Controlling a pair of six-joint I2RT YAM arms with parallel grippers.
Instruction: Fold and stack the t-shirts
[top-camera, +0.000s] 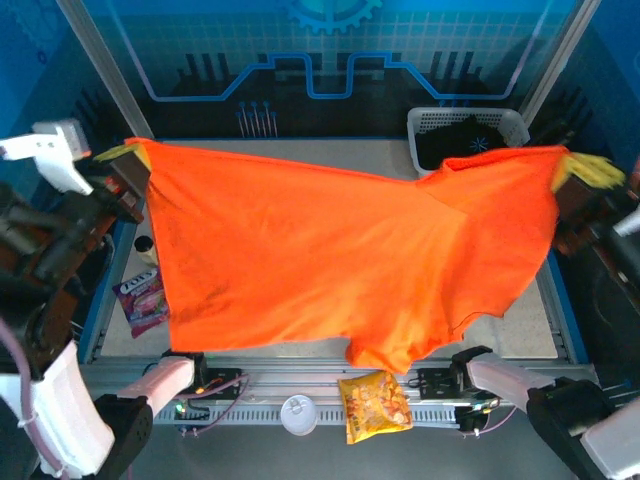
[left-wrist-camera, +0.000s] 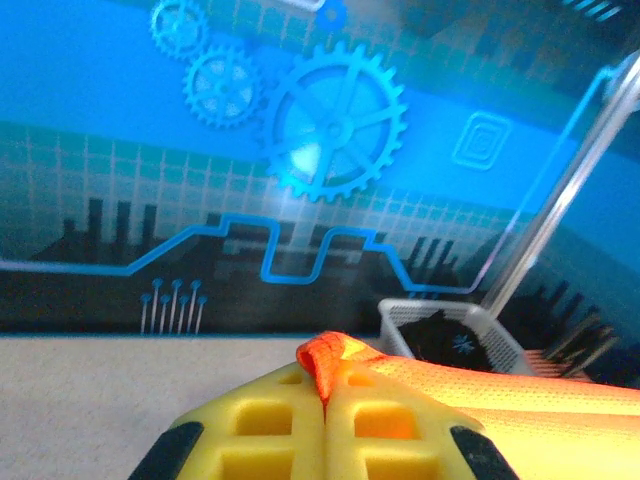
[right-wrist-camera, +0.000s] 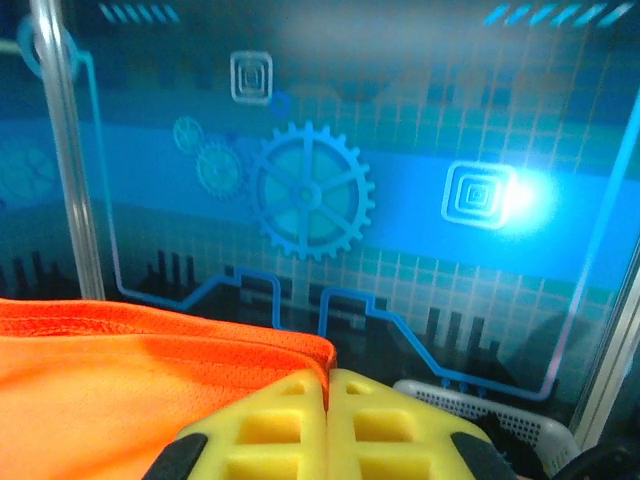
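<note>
A bright orange t-shirt (top-camera: 330, 260) hangs stretched wide above the table, held up by both arms. My left gripper (top-camera: 122, 156) is shut on its far left corner; in the left wrist view the yellow jaws (left-wrist-camera: 326, 400) pinch a fold of orange cloth (left-wrist-camera: 330, 355). My right gripper (top-camera: 585, 168) is shut on the far right corner; the right wrist view has its yellow jaws (right-wrist-camera: 327, 392) closed on the orange hem (right-wrist-camera: 150, 400). A black shirt (top-camera: 462, 140) with a pale-blue starburst lies in the white basket (top-camera: 425, 122), also in the left wrist view (left-wrist-camera: 450, 340).
A yellow-orange snack bag (top-camera: 374, 404) lies at the table's near edge, beside a white round lid (top-camera: 298, 414). A purple packet (top-camera: 142, 300) rests at the left edge. Metal frame posts (top-camera: 100, 60) and a blue back wall bound the workspace.
</note>
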